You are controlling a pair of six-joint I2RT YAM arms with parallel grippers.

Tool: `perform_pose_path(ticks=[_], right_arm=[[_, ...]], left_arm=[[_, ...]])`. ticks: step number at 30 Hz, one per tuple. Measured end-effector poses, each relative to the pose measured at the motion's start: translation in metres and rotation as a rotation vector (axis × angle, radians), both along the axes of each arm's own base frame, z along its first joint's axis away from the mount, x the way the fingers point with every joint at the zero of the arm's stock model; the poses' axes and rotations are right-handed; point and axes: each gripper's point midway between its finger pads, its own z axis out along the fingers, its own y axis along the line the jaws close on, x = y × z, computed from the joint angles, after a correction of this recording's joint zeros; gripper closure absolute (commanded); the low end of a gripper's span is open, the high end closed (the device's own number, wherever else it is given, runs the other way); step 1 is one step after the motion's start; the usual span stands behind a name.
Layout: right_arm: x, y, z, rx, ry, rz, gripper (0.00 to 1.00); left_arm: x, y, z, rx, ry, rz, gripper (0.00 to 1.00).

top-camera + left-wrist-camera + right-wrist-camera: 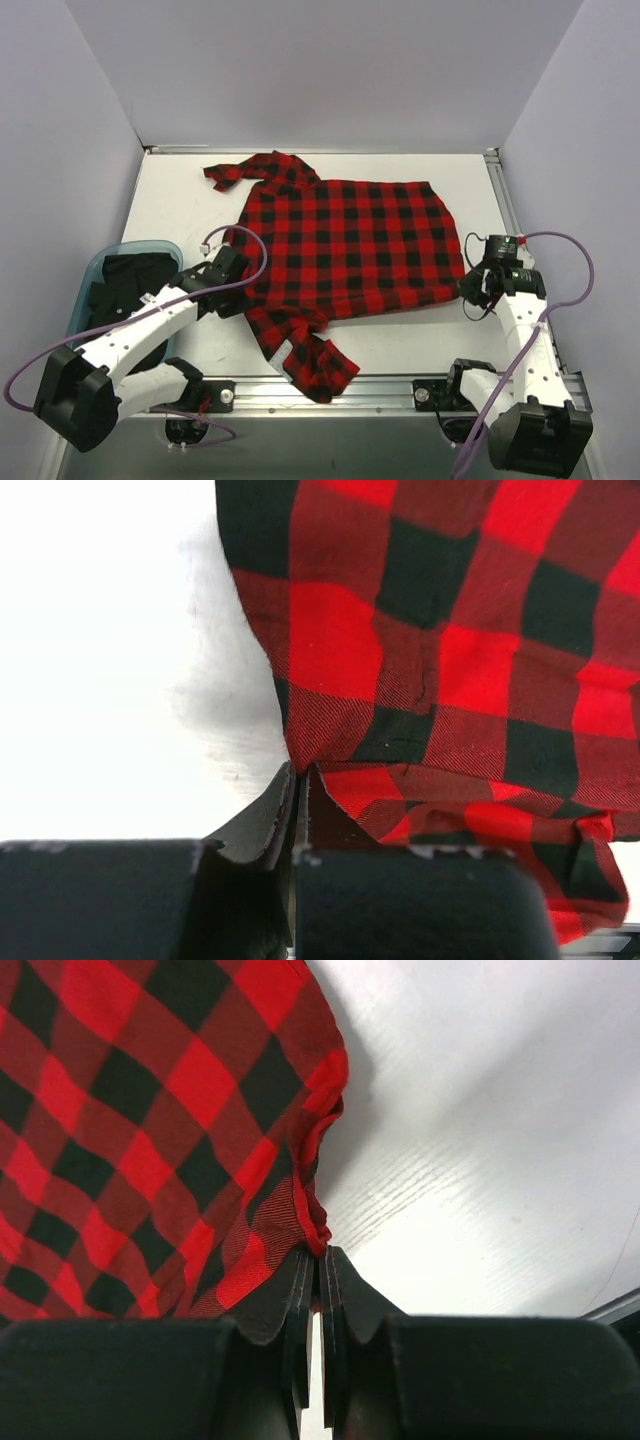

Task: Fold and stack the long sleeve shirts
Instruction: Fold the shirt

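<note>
Left gripper (300,772) and right gripper (318,1253) each pinched an edge of the flannel shirt (345,240); a level, taut lift looked key to folding cleanly

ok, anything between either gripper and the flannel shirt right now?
Nothing visible. The left gripper is shut on the flannel shirt at the edge on its side. The right gripper is shut on the corner on its side.

Bright, even light from overhead; the top view is crisp, shadows faint. Left wrist view, the tabletop (100,630) blows out nearly white, a soft grey shadow beside the shirt (450,680). Up close, the left tool (298,780) and right tool (318,1260) loom dark, slightly blurred.
</note>
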Motion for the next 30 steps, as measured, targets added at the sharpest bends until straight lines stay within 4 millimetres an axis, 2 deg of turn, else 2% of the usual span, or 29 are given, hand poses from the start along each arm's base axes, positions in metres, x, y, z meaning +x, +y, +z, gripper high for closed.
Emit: perform_pose_path(ticks=[5,10,15,25,30], right_arm=[[0.020,-0.003,0.015,-0.007,0.009,0.026,1.00],[0.034,-0.003,0.003,-0.004,0.088,0.062,1.00],[0.042,-0.002,-0.010,0.011,0.154,0.084,0.98],[0.076,-0.003,-0.024,0.023,0.209,0.100,0.91],[0.088,-0.005,-0.035,0.022,0.243,0.107,0.80]], left_arm=[[0.023,0.001,0.015,0.024,-0.008,-0.001,0.98],[0.048,0.002,0.020,0.049,-0.002,-0.008,0.93],[0.060,0.002,0.013,0.072,0.038,-0.030,0.92],[0.083,-0.001,-0.001,0.096,0.094,-0.057,0.87],[0.090,-0.002,-0.011,0.106,0.113,-0.065,0.74]])
